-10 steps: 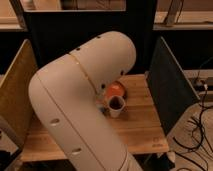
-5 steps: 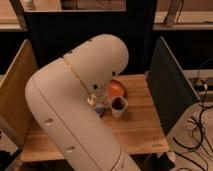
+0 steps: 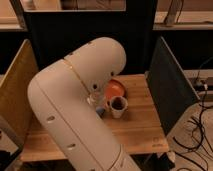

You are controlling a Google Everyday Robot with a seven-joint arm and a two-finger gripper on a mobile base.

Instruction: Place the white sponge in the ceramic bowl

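The white arm (image 3: 75,115) fills the left and middle of the camera view, its bulky elbow folded over the wooden desk (image 3: 142,127). A dark panel (image 3: 167,90) stands at the desk's right edge and a tan one (image 3: 15,95) at its left. The ceramic bowl (image 3: 114,90), orange and glossy, sits near the middle of the desk, partly covered by the arm. A small white cup (image 3: 118,106) with a dark inside stands just in front of the bowl.

The end effector (image 3: 96,101) shows only as a sliver under the elbow, low over the desk and just left of the bowl and cup. Whether it is wide, narrow or carrying anything cannot be told.

The white sponge cannot be made out, so its position relative to the end effector cannot be told.

The likely trouble is the cup: because it stands so close to the bowl, a sideways move could knock it over, or a release could land the sponge in the cup or on the bowl's rim.
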